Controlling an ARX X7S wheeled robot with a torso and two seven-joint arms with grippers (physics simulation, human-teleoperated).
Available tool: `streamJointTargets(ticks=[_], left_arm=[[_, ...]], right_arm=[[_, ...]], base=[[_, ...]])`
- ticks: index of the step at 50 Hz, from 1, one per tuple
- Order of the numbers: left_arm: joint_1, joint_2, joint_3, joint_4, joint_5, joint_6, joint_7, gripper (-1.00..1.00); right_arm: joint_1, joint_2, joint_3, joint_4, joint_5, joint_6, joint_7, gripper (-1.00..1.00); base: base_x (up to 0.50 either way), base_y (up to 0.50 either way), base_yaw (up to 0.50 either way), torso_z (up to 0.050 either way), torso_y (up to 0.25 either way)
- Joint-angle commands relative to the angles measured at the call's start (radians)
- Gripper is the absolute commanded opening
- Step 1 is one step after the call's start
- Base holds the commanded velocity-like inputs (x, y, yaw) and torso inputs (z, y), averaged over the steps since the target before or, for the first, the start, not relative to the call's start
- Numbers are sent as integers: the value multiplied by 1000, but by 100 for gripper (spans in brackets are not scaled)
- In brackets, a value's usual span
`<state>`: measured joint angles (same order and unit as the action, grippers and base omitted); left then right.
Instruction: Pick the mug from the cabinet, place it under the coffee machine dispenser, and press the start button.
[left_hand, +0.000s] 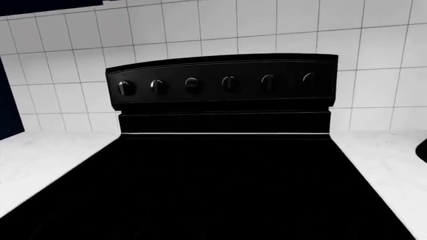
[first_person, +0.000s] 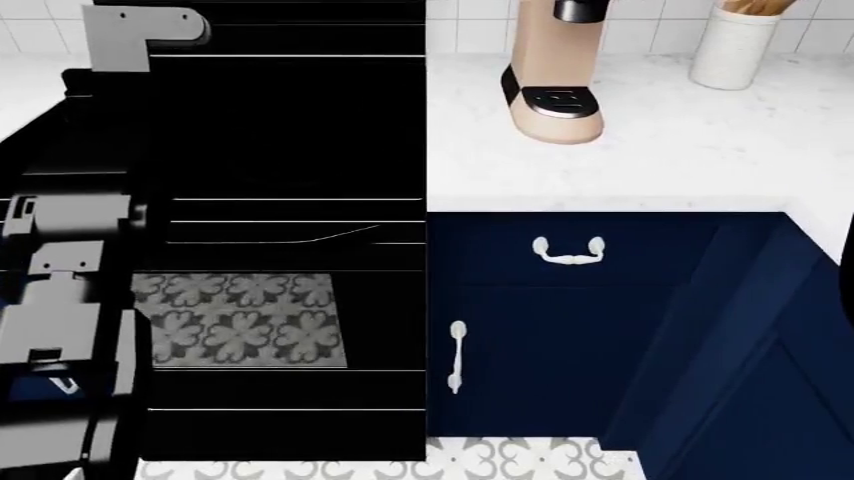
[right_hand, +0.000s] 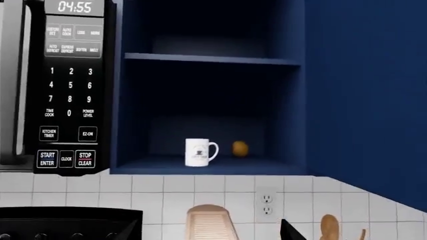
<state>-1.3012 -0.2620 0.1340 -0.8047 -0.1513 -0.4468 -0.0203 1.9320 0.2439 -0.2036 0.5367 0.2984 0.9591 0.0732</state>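
Note:
The white mug (right_hand: 199, 152) stands upright on the lower shelf of the open blue cabinet (right_hand: 213, 165), with its handle towards a small orange object (right_hand: 240, 148). My right gripper (right_hand: 210, 234) is open, in front of that shelf, at about its height. One dark fingertip (right_hand: 291, 231) shows; the other blends into the black stove panel. The beige coffee machine (first_person: 554, 60) stands on the counter with its black dispenser (first_person: 582, 10) above the black oval drip tray (first_person: 561, 100). My left arm (first_person: 67, 260) hangs over the stove (left_hand: 227, 165); its fingers cannot be made out against the black.
A microwave (right_hand: 67, 85) hangs left of the cabinet. A white canister (first_person: 734, 45) stands right of the coffee machine on the white counter (first_person: 641, 160). The open cabinet door (right_hand: 367, 100) juts out at the right. Blue base cabinets (first_person: 574, 330) lie below the counter.

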Motion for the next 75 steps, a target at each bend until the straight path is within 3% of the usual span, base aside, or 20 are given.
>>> streamJointTargets(ticks=[1,75], left_arm=[[-14,-7,3,-29,1,5,5,100],[-20,-30,7,-69,-10,32,11,100]], right_arm=[[5,2,-26,1,-12,-12,-2,100],[21,-2,-38,3,20,-2,-18,100]], base=[[0,0,0,0,0],[497,0,0,0,0]])
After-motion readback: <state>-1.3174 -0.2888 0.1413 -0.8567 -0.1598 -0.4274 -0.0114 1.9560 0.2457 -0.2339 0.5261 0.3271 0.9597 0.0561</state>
